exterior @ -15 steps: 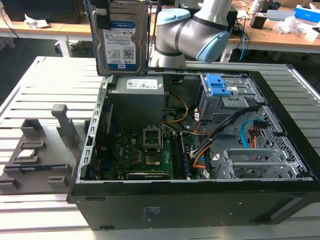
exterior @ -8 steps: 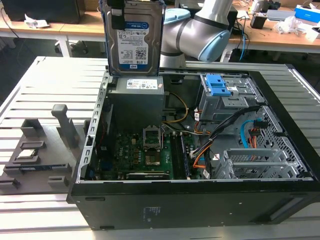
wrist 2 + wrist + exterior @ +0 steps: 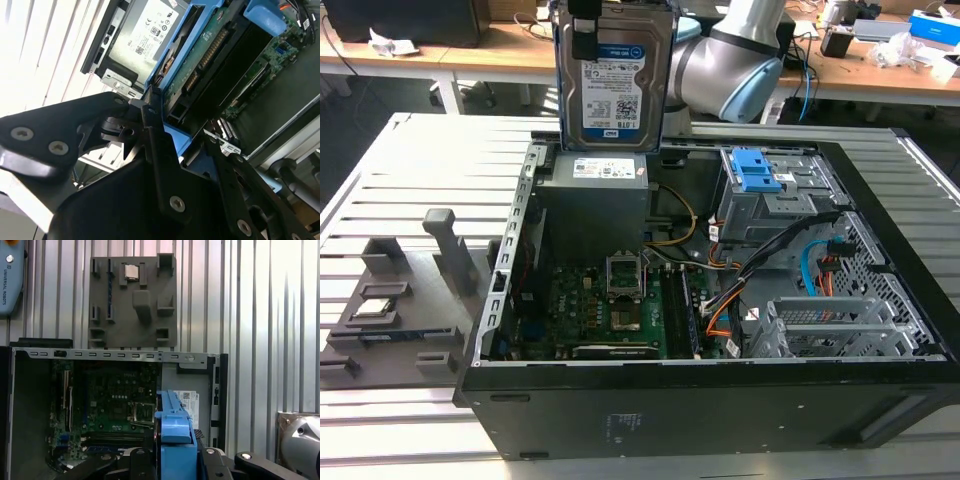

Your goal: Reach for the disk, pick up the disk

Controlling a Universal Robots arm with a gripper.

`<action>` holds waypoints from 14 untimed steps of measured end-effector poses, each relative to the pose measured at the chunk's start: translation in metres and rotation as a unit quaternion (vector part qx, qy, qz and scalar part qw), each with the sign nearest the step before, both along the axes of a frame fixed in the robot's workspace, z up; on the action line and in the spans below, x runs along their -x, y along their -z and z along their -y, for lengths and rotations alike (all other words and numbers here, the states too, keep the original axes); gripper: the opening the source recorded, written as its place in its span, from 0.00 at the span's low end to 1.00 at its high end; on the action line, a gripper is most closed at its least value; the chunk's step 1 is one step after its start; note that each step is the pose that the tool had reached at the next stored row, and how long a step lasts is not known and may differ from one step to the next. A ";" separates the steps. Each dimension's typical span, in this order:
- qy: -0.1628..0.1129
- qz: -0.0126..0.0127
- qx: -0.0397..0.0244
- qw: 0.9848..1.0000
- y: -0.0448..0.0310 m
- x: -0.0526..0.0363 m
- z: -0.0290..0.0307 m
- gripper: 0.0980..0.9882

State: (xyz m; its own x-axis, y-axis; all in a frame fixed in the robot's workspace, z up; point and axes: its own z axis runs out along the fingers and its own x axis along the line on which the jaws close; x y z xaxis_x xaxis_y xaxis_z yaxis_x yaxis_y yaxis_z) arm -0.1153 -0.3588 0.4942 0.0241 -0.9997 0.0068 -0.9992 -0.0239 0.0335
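Your gripper (image 3: 583, 36) is clamped on the disk (image 3: 616, 85), which hangs upright, clear above the open case (image 3: 670, 410). The pick-up looks done. Any further motion needs a steady hold.

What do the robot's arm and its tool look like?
The arm is a thick, rounded silver-grey tube with a light-blue cap on its joint. In the first wrist view, the tool is black, built from flat angular links set with small silver screw heads.
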 end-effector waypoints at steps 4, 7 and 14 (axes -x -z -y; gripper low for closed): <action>0.000 0.000 0.000 1.000 0.0000 -0.0101 -0.0002 0.30; 0.000 0.000 0.000 1.000 0.0000 -0.0204 -0.0004 0.30; 0.000 0.000 0.000 1.000 0.0000 -0.0529 -0.0009 0.30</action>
State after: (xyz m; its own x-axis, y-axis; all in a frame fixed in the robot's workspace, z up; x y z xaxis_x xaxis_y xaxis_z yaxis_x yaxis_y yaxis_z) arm -0.0623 -0.3578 0.4942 0.0241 -0.9997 0.0069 -0.9992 -0.0239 0.0336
